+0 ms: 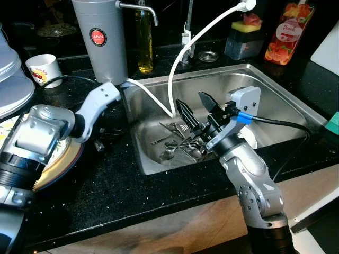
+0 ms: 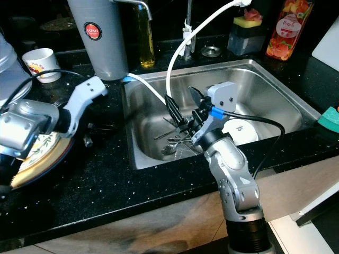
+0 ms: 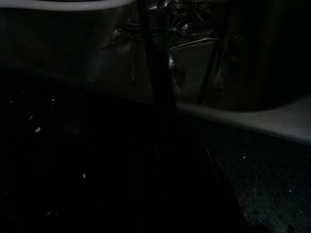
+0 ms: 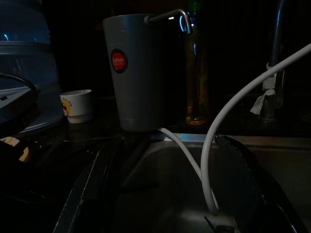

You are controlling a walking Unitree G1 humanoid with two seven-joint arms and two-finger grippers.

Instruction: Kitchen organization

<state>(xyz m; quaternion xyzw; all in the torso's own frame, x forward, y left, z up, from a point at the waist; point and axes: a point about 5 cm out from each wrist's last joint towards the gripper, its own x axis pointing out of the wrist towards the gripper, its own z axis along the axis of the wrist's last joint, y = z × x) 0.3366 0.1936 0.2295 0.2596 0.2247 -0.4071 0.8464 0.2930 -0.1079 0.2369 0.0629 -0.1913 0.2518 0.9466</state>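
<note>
Several forks and spoons lie in a tangled pile of cutlery (image 1: 177,145) on the floor of the steel sink (image 1: 275,90). My right gripper (image 1: 197,110) hangs open high above the sink, with nothing between its fingers. A white dish (image 2: 239,130) lies in the sink behind the right wrist. My left gripper (image 1: 106,136) rests low over the black counter (image 1: 116,185), just left of the sink rim, beside a patterned plate (image 1: 59,159). In the left wrist view the cutlery (image 3: 177,73) shows beyond the sink rim.
A white hose (image 1: 175,74) runs from a grey filter canister (image 1: 100,37) into the sink, close to the right gripper. An oil bottle (image 1: 144,42), a cup (image 1: 42,69), a sponge holder (image 1: 244,37) and a peach bottle (image 1: 286,34) line the back. A see-through plastic tiered container stands far left.
</note>
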